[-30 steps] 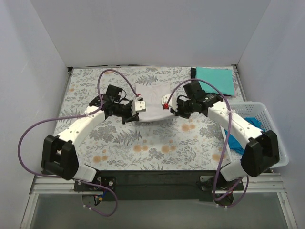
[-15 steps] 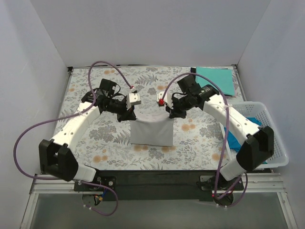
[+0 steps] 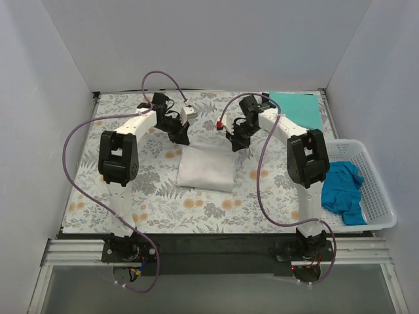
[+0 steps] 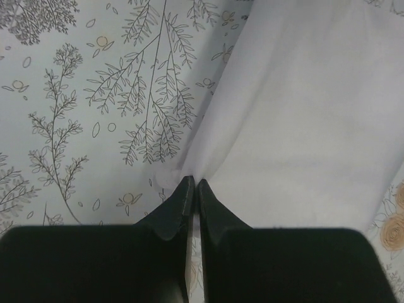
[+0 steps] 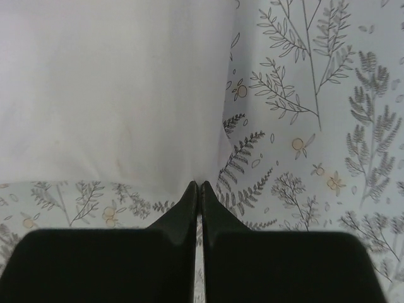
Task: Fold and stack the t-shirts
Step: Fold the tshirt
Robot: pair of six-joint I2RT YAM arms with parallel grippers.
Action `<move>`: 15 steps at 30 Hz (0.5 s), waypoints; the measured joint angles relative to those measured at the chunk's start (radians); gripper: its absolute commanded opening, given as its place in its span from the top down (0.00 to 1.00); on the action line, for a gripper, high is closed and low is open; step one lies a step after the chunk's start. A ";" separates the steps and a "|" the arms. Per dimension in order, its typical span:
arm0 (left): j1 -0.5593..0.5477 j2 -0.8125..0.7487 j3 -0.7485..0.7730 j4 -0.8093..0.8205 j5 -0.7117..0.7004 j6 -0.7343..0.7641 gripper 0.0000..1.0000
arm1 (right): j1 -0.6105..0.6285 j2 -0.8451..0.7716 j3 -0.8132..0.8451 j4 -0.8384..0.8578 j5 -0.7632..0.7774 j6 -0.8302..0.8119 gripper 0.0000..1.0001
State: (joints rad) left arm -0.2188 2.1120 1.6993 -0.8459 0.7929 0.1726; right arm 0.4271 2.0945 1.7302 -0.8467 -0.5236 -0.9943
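Floral table cloth, white t-shirt, far corners pinched in left end effector, right end effector

Folded white t-shirt at centre; teal t-shirt far right; blue t-shirt in basket.

Centre of table cloth: folded t-shirt, far edge held up off the table. At its 11 o'clock corner: left gripper, pinching the cloth. At its 1 o'clock corner: right gripper, likewise pinching. Toward 1 o'clock, far table corner: second folded t-shirt, well apart. At 3 o'clock, beside the table edge: basket, crumpled t-shirt inside.
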 measured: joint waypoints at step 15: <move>-0.040 -0.095 -0.344 0.064 0.014 -0.140 1.00 | 0.022 0.005 -0.167 0.168 0.025 -0.004 0.99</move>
State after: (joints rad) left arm -0.2588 2.0171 1.3556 -0.7818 0.8070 0.0322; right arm 0.4492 2.0998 1.5631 -0.6788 -0.4988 -0.9985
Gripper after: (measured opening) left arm 0.023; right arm 0.022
